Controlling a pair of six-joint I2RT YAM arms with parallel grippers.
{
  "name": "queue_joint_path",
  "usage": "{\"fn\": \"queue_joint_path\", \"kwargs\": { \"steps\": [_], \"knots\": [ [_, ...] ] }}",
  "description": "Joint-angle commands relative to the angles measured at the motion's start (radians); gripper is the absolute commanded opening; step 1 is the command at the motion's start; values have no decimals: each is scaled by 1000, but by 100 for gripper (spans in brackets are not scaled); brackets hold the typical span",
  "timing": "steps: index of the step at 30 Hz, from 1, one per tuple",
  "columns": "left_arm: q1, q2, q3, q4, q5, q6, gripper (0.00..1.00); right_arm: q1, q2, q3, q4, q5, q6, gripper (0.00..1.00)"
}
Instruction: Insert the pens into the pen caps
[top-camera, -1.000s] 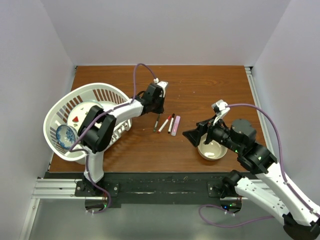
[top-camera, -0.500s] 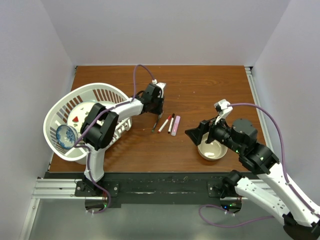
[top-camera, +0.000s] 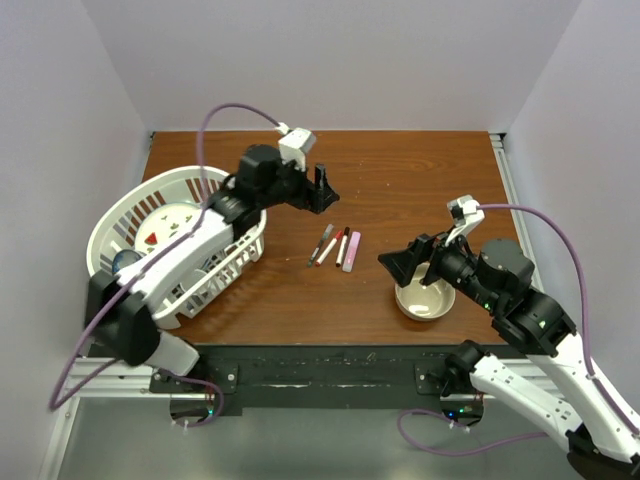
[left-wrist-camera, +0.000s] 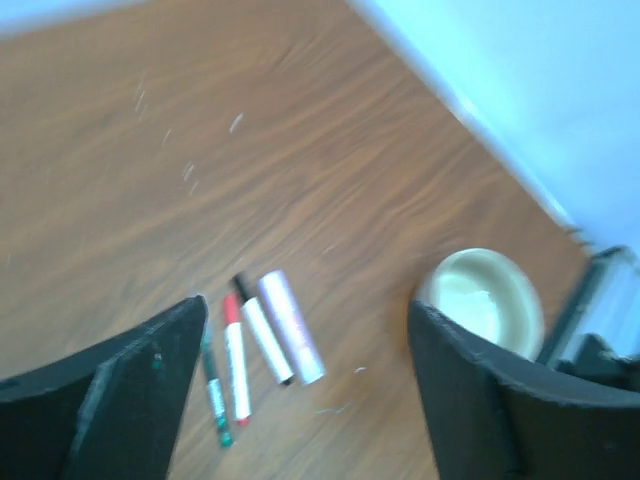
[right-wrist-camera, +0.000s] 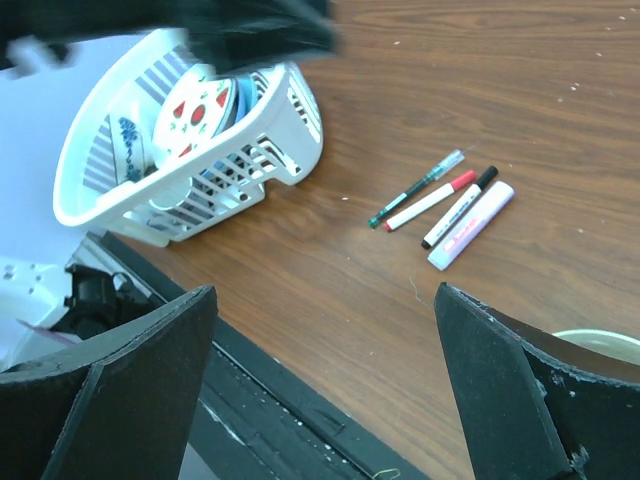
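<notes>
Four pens lie side by side on the wooden table: a thin dark pen (top-camera: 320, 243), a white pen (top-camera: 330, 248) with a red pen cap on its end, a white pen (top-camera: 343, 246) with a black pen cap, and a thicker pink pen (top-camera: 352, 251). My left gripper (top-camera: 320, 190) hangs open above and behind them, holding nothing. In the left wrist view the thin pen (left-wrist-camera: 212, 385) and pink pen (left-wrist-camera: 292, 325) show between the wide jaws of that gripper (left-wrist-camera: 305, 305). My right gripper (top-camera: 400, 262) is open and empty to the right of the row, whose thin pen (right-wrist-camera: 415, 188) lies ahead of it (right-wrist-camera: 322, 290).
A white slatted basket (top-camera: 215, 265) with patterned plates stands upright at the left. A cream bowl (top-camera: 408, 305) stands under my right arm near the front edge. The black rail (top-camera: 320, 365) borders the table's near side.
My left gripper opened, let go of the thin dark pen beside the others, then rose. My right gripper drifted slightly right.
</notes>
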Motion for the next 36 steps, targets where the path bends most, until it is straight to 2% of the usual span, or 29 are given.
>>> {"fn": "queue_joint_path", "kwargs": {
  "steps": [1,6,11,17,20,36],
  "knots": [
    [5,-201,-166,165,204,-29,100,0,-12,57,-43,97,43,95],
    [5,-425,-393,363,264,-127,100,0,-30,55,-51,159,90,96],
    [3,-543,-545,489,277,-178,100,1,-41,40,-37,148,105,97],
    [3,-594,-583,495,296,-173,100,1,-33,15,-40,157,133,97],
    [3,-599,-602,547,312,-197,100,1,-30,11,-34,151,144,97],
    [3,-611,-588,604,335,-256,100,0,-22,20,-34,147,127,96]
  ]
}}
